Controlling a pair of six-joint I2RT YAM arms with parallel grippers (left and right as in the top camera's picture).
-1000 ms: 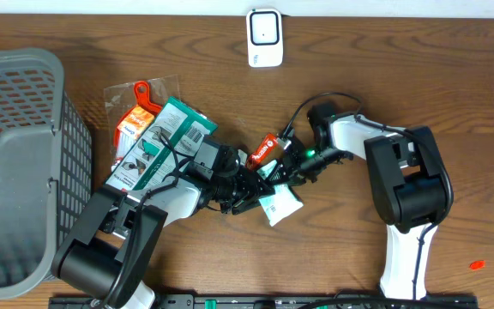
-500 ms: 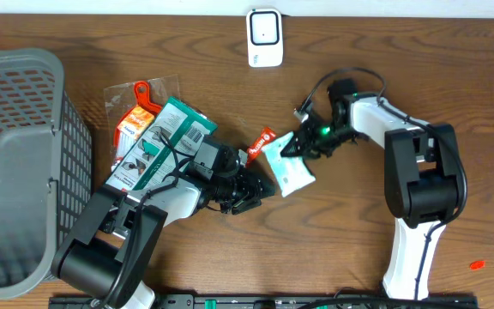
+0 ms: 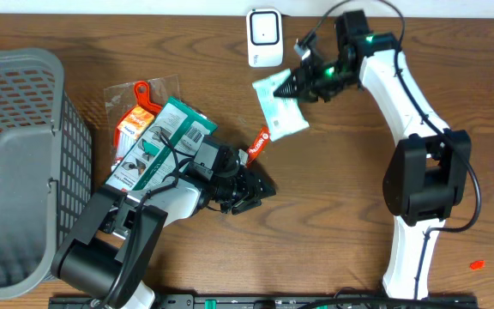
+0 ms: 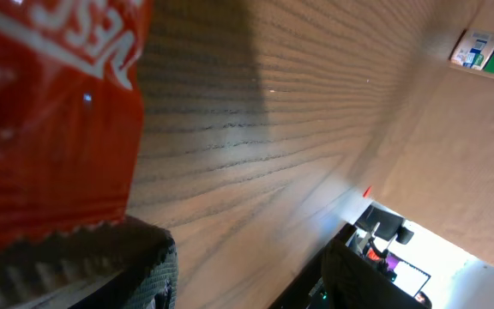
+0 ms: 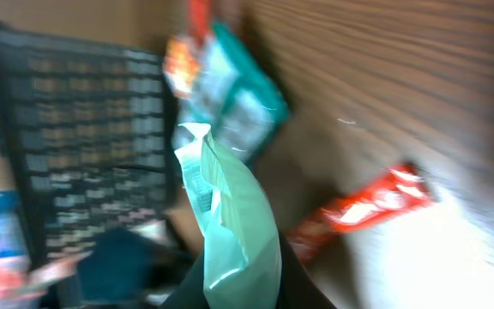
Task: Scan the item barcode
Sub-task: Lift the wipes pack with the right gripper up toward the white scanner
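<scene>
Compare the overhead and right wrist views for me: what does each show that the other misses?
Overhead only: the white scanner close to the right gripper, and the left gripper near the red wrapper. Right wrist only: a close, edge-on look at the pale green packet, pinched at its lower end. Both: the packet, the red wrapper, the teal package and the grey basket, which is blurred in the wrist view.

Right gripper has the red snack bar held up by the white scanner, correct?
Not quite. The right gripper holds the pale green packet up by the white scanner, not the red snack bar, which lies on the table. The overhead view shows it.
</scene>
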